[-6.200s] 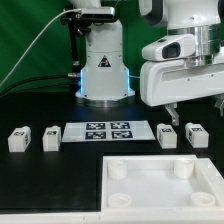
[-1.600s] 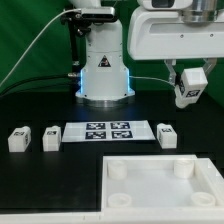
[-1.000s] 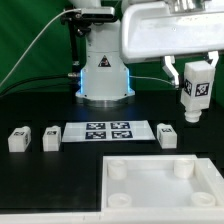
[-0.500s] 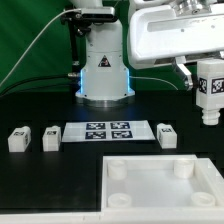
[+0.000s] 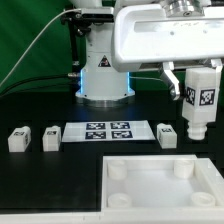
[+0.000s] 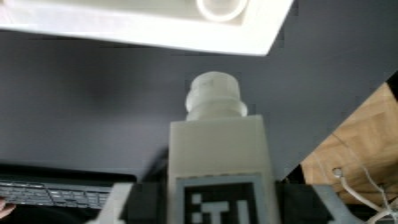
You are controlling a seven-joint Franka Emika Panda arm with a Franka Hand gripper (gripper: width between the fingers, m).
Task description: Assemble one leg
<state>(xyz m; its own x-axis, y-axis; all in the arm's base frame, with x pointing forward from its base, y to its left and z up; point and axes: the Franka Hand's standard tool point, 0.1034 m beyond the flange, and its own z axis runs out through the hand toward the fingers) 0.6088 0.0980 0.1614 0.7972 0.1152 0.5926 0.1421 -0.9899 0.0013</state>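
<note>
The leg (image 5: 203, 100) hangs upright in the air at the exterior view's right, clamped by its upper end in the pincer (image 5: 201, 72), with its narrow stepped end pointing down. I read the pincer as closed on it, since nothing else supports the part. Six seconds ago this leg lay on the counter (image 5: 40, 175) as the outermost of four. It has since been lifted, turned from a tilt to vertical, and in the last half second carried slightly lower and back toward the exterior view's left.

Three other legs (image 5: 51, 137) stay on the counter in their row, two to the exterior view's left of the marker board (image 5: 110, 131) and one to its right. The white tray-like piece (image 5: 150, 195) lies in front, untouched.

In the wrist view the held leg (image 6: 222, 150) fills the centre, its stepped tip aimed at dark counter, and the tray's (image 6: 160, 25) corner socket (image 6: 222, 8) sits well apart from that tip.

I judge the pickup and reorientation finished. What is left is to carry the leg over a corner socket, lower it and seat it.
</note>
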